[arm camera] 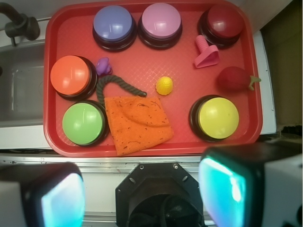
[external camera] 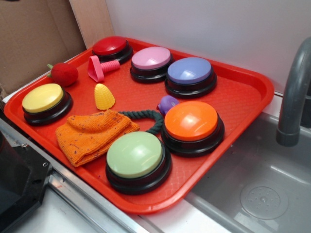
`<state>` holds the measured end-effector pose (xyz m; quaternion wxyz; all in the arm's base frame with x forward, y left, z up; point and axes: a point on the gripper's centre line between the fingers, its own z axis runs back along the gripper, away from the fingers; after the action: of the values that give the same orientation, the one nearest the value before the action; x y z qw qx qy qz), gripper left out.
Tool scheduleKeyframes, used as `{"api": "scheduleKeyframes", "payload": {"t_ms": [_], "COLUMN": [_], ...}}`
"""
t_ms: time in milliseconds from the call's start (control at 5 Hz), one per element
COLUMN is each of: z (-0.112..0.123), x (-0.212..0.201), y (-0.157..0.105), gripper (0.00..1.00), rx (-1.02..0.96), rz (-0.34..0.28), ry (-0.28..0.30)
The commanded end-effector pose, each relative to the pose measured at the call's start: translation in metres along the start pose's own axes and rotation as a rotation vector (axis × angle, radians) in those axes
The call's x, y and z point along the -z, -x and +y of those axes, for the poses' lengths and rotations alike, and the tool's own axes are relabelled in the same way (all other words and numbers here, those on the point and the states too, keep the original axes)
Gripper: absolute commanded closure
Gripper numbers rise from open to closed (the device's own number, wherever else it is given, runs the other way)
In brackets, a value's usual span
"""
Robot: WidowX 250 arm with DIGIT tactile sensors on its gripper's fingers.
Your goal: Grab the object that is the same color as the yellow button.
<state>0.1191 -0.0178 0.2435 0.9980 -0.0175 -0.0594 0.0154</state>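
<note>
While hanging high over the tray (arm camera: 56, 142), gripper (arm camera: 142, 194) sits wide open with nothing between the pads (arm camera: 222, 189), well short of everything below. Straight down from there: orange cloth (arm camera: 138, 124) lying rumpled at the tray's near edge, touching a dark rope (arm camera: 111, 85). Just past the cloth, apart from it: little yellow corn (arm camera: 164, 85), standing on its base with the tip up, out on bare tray by itself. Off to one side, near the corn but not touching: yellow button (arm camera: 218, 117). Further out: green button (arm camera: 83, 123) and orange button (arm camera: 70, 75) by the rope, a small purple thing (arm camera: 103, 65) next to the orange one, then blue, pink and dark red buttons along the far edge. Also a pink plug-looking toy (arm camera: 206, 54) and a red strawberry (arm camera: 234, 79) beside the yellow button.
</note>
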Motion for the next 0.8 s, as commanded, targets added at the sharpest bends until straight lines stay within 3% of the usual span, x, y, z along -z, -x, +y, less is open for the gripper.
{"api": "scheduleKeyframes", "payload": {"t_ms": [0,200,400,600], "z": [0.000,0.000,0.003,0.009], "x": [0.000,0.019,0.040,0.069], "y": [0.000,-0.009,-0.019,-0.032], "gripper": [0.00,0.00,0.00,0.00], "rx": [0.000,-0.139,-0.230,-0.397], "rz": [0.000,-0.014,-0.030,-0.042], "ry": [0.000,0.043,0.046,0.003]}}
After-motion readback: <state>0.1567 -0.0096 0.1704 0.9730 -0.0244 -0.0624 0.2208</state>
